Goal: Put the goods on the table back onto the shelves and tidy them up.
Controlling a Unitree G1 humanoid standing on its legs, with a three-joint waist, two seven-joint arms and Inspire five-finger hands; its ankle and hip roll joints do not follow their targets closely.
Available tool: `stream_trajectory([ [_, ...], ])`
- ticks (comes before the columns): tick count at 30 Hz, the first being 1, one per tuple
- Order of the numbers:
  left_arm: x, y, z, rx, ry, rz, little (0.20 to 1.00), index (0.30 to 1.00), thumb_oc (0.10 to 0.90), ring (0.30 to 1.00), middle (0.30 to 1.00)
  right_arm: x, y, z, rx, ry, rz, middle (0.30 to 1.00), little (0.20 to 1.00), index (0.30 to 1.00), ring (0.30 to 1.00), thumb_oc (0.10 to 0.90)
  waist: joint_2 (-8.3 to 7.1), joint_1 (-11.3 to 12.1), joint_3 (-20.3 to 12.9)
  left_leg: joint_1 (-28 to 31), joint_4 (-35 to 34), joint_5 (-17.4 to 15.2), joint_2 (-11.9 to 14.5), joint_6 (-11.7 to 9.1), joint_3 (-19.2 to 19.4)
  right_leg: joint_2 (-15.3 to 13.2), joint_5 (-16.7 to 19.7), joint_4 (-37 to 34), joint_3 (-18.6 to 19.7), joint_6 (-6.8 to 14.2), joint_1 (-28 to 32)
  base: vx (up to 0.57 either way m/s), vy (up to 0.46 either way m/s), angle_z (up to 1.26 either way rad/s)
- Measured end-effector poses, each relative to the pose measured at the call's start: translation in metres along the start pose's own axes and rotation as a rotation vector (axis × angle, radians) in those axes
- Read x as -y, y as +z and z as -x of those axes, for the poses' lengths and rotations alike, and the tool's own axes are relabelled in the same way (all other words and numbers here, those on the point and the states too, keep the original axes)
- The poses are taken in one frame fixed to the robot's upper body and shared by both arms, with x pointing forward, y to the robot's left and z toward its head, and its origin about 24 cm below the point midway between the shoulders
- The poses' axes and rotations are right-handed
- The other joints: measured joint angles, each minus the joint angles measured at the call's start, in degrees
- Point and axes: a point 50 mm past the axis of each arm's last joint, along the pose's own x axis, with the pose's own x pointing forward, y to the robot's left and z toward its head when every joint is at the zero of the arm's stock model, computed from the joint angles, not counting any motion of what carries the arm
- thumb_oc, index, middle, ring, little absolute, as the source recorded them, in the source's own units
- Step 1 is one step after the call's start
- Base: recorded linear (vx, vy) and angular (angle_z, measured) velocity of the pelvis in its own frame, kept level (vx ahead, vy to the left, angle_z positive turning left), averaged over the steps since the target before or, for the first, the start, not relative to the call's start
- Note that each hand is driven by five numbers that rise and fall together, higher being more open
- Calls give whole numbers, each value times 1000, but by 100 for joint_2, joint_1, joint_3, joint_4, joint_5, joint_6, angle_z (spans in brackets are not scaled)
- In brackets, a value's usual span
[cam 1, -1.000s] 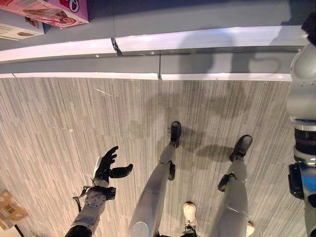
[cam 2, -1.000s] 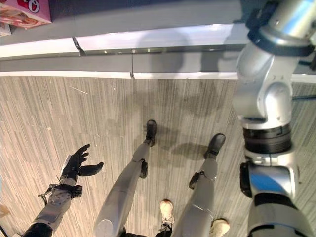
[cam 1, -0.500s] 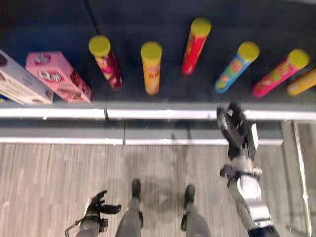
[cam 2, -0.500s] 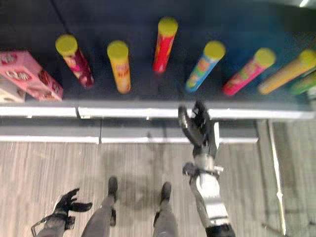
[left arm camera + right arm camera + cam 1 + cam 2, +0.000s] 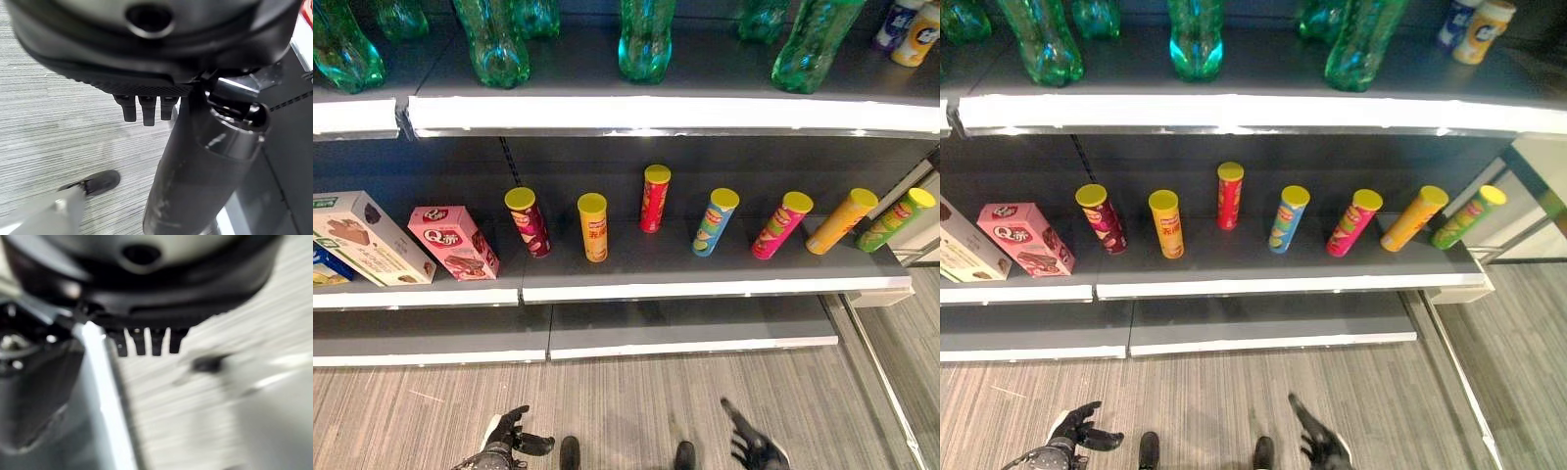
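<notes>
Several crisp tubes with yellow lids stand in a row on the middle shelf (image 5: 705, 290): a maroon tube (image 5: 527, 221), an orange tube (image 5: 594, 226), a red tube (image 5: 654, 198) and others further right. Left of them lie a pink box (image 5: 455, 242) and a white box (image 5: 367, 238). My left hand (image 5: 509, 439) hangs low over the floor, fingers (image 5: 143, 110) relaxed and holding nothing. Down at the lower right, my right hand (image 5: 751, 448) is open too, its fingers (image 5: 144, 342) straight and bare.
Green bottles (image 5: 644, 44) line the upper shelf (image 5: 656, 116). A bare lower shelf (image 5: 685, 343) juts out near the striped floor (image 5: 636, 401). The shelf unit ends at the right, by a white post (image 5: 1528, 186).
The camera has tilted up from the floor to the shelves. My right hand, raised at the shelf edge half a second ago, now hangs low.
</notes>
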Motion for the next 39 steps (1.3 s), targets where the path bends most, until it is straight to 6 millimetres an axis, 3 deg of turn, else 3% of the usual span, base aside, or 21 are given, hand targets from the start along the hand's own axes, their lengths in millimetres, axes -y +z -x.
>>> stream_trajectory([
  [2, 4, -9, 1, -38, -9, 2, 900, 900, 800, 900, 900, 13, -28, 7, -86, -44, 17, 900, 900, 900, 900, 800, 28, -21, -27, 63, -15, -33, 57, 3, 2, 32, -18, -8, 4, -30, 58, 58, -13, -4],
  [5, 8, -25, 6, -92, -19, 2, 900, 900, 800, 900, 900, 17, -35, 9, -119, -67, 12, 900, 900, 900, 900, 800, 59, -153, -107, 74, -15, -10, 131, 7, 4, 92, 5, -10, 16, -66, 60, 24, -38, -2],
  [9, 11, -39, 10, -140, -28, -1, 900, 900, 800, 900, 900, 14, -29, 7, -96, -57, 18, 900, 900, 900, 900, 800, 110, -141, -310, 97, 4, 11, 269, -16, -20, 270, -14, -11, 9, -151, 94, -18, -105, -1],
  [15, 13, -30, 7, -114, -36, 5, 900, 900, 800, 900, 900, -2, 4, -1, 20, -1, 49, 900, 900, 900, 900, 800, 224, -88, -246, 3, 13, 67, 607, -136, -117, 602, -44, -38, 8, -326, 10, -64, -52, -1],
  [17, 18, -30, 7, -116, -54, 10, 900, 900, 800, 900, 900, -1, 8, -1, 30, -4, 57, 900, 900, 900, 900, 800, 238, -73, -233, 15, 47, 11, 603, -208, -216, 630, -48, -39, 60, -409, -16, -111, 53, -16],
  [18, 21, -28, 7, -112, -65, 5, 900, 900, 800, 900, 900, 1, 11, -2, 37, -10, 64, 900, 900, 900, 900, 800, 216, 2, -207, 3, 148, -119, 481, -228, -480, 602, -7, -40, 188, -493, -70, -108, 86, -61],
  [19, 30, -21, 6, -89, -88, 4, 900, 900, 800, 900, 900, 6, 20, -3, 60, -26, 70, 900, 900, 900, 900, 800, 59, 55, -176, -120, 396, -463, -187, -148, -1558, 356, 119, -27, 485, -549, -278, -70, 160, -61],
  [20, 31, -20, 6, -87, -93, 4, 900, 900, 800, 900, 900, 7, 22, -3, 65, -29, 70, 900, 900, 900, 900, 800, 29, 54, -170, -135, 415, -496, -334, -103, -1712, 314, 145, 11, 523, -535, -305, -91, 319, -88],
  [21, 37, -8, 3, -55, -109, 7, 900, 900, 800, 900, 900, 10, 37, -4, 101, -40, 61, 900, 900, 900, 900, 800, -47, -23, -23, -91, 502, -562, -900, 314, -2209, 46, 264, 15, 907, -272, -441, -69, 282, -55],
  [22, 34, -3, 1, -41, -101, 6, 900, 900, 800, 900, 900, 9, 33, -4, 92, -40, 58, 900, 900, 900, 900, 800, -151, -57, 32, -50, 538, -581, -944, 325, -2159, 4, 265, 13, 930, -253, -428, -109, 348, -76],
  [25, 4, -6, -2, -54, -33, -36, 900, 900, 800, 900, 900, -23, 32, -6, 104, 22, 14, 900, 900, 900, 900, 800, -728, -114, 126, -294, 1138, -976, -1066, 538, -1350, -2, 486, 132, 1677, -221, -878, -60, 157, -110],
  [27, -5, -9, -3, -70, -11, -46, 900, 900, 800, 900, 900, -34, 33, -5, 129, 54, 13, 900, 900, 900, 900, 800, -884, -304, 185, -584, 1770, -1222, -1175, 662, -1132, -63, 468, 188, 1759, -246, -998, -128, 152, -80],
  [28, -10, -1, -5, -44, 1, -52, 900, 900, 800, 900, 900, -38, 29, -5, 114, 64, 11, 900, 900, 900, 900, 800, -966, -238, 250, -606, 1985, -1362, -1103, 702, -768, 40, 803, 363, 1792, -220, -1216, -103, 78, -115],
  [29, -12, -1, -5, -43, 5, -53, 900, 900, 800, 900, 900, -42, 32, -6, 118, 74, 15, 900, 900, 900, 900, 800, -928, -114, 279, -593, 1994, -1388, -938, 722, -577, 138, 1098, 346, 1623, -275, -1340, -23, 0, -162],
  [30, -14, -1, -5, -47, 12, -51, 900, 900, 800, 900, 900, -47, 37, -6, 130, 91, 31, 900, 900, 900, 900, 800, -857, -70, 333, -550, 2014, -1424, -811, 767, -333, 279, 1602, 222, 1238, -170, -1387, -36, -17, -134],
  [31, -11, 1, -6, -49, 6, -39, 900, 900, 800, 900, 900, -47, 38, -6, 137, 92, 36, 900, 900, 900, 900, 800, -685, -128, 384, -453, 1907, -1408, -646, 851, -167, 294, 1284, 218, 564, 83, -1328, -50, -30, -99],
  [33, -8, 5, -6, -30, 1, -28, 900, 900, 800, 900, 900, -43, 31, -6, 104, 80, 37, 900, 900, 900, 900, 800, -476, -93, 385, -303, 1580, -1283, -488, 892, -138, 287, 794, 412, 218, 54, -1220, -95, -77, -47],
  [34, -6, 10, -7, -10, -4, -33, 900, 900, 800, 900, 900, -41, 29, -6, 99, 75, 37, 900, 900, 900, 900, 800, -329, 17, 404, -184, 1342, -1056, -333, 837, 53, 139, 636, 568, -31, 182, -1127, -88, -119, -69],
  [37, 0, 9, -7, -18, -16, -30, 900, 900, 800, 900, 900, -37, 42, -7, 131, 64, 51, 900, 900, 900, 900, 800, -118, 189, 524, -138, 1235, -994, -200, 795, 400, -416, 494, 597, -593, 365, -975, -32, -101, -68],
  [38, 0, 7, -6, -25, -15, -29, 900, 900, 800, 900, 900, -37, 47, -8, 142, 62, 54, 900, 900, 900, 900, 800, -81, 199, 557, -100, 1201, -977, -174, 759, 452, -575, 499, 492, -686, 358, -837, -24, -273, -44],
  [39, -2, 4, -6, -40, -11, -29, 900, 900, 800, 900, 900, -39, 52, -8, 154, 61, 57, 900, 900, 900, 900, 800, -39, 200, 599, -75, 1161, -913, -108, 659, 558, -813, 446, 451, -1048, 307, -622, 6, -283, -44],
])
